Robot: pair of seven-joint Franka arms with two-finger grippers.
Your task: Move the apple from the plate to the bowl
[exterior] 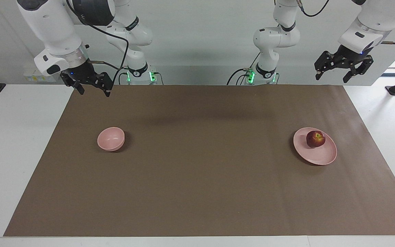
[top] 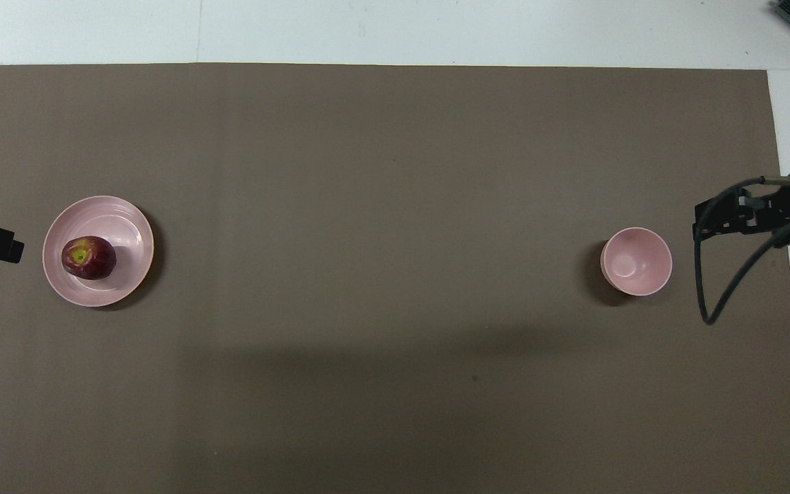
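Observation:
The dark red apple (exterior: 315, 139) lies on the wide pink plate (exterior: 325, 155) toward the left arm's end of the table; the overhead view shows the apple (top: 88, 257) on the part of the plate (top: 123, 226) nearer that end. The small deep pink bowl (exterior: 110, 144) stands empty toward the right arm's end, also in the overhead view (top: 636, 261). My left gripper (exterior: 331, 79) hangs open and empty in the air, above the table's edge near the plate. My right gripper (exterior: 95, 93) hangs open and empty above the mat's edge near the bowl.
A brown mat (exterior: 197, 178) covers most of the white table (exterior: 19, 154), and the plate and bowl stand on it. A black cable (top: 717, 288) loops down from the right gripper (top: 731, 213) beside the bowl.

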